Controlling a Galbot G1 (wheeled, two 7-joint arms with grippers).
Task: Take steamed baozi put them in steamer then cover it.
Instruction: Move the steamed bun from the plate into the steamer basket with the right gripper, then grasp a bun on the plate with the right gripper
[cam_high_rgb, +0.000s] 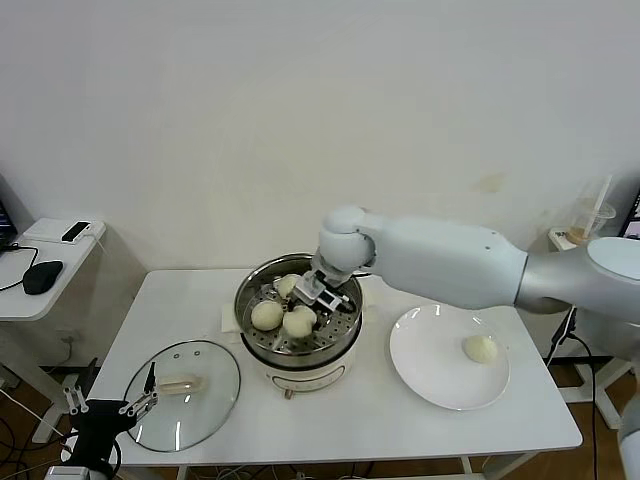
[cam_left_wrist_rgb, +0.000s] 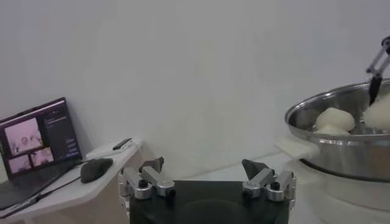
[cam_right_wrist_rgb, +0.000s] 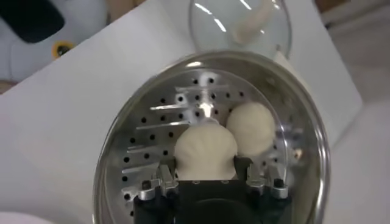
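Observation:
The steamer (cam_high_rgb: 246, 300) stands mid-table with three steamed baozi on its perforated tray (cam_right_wrist_rgb: 158, 134). My right gripper (cam_high_rgb: 308, 305) reaches down into it and is shut on one baozi (cam_right_wrist_rgb: 205, 149), a finger on each side; a second baozi (cam_right_wrist_rgb: 251, 125) lies touching it, and a third (cam_high_rgb: 287, 284) sits further back. One more baozi (cam_high_rgb: 481, 348) rests on the white plate (cam_high_rgb: 430, 375) to the right. The glass cover (cam_high_rgb: 205, 410) lies flat on the table front left. My left gripper (cam_high_rgb: 108, 398) hovers open and empty by the table's front-left corner, beside the cover.
A side table (cam_high_rgb: 30, 295) on the left carries a black mouse (cam_high_rgb: 42, 276) and a phone (cam_high_rgb: 75, 231); a laptop (cam_left_wrist_rgb: 36, 140) shows in the left wrist view. A plastic cup (cam_high_rgb: 590, 220) stands at the far right, off the table.

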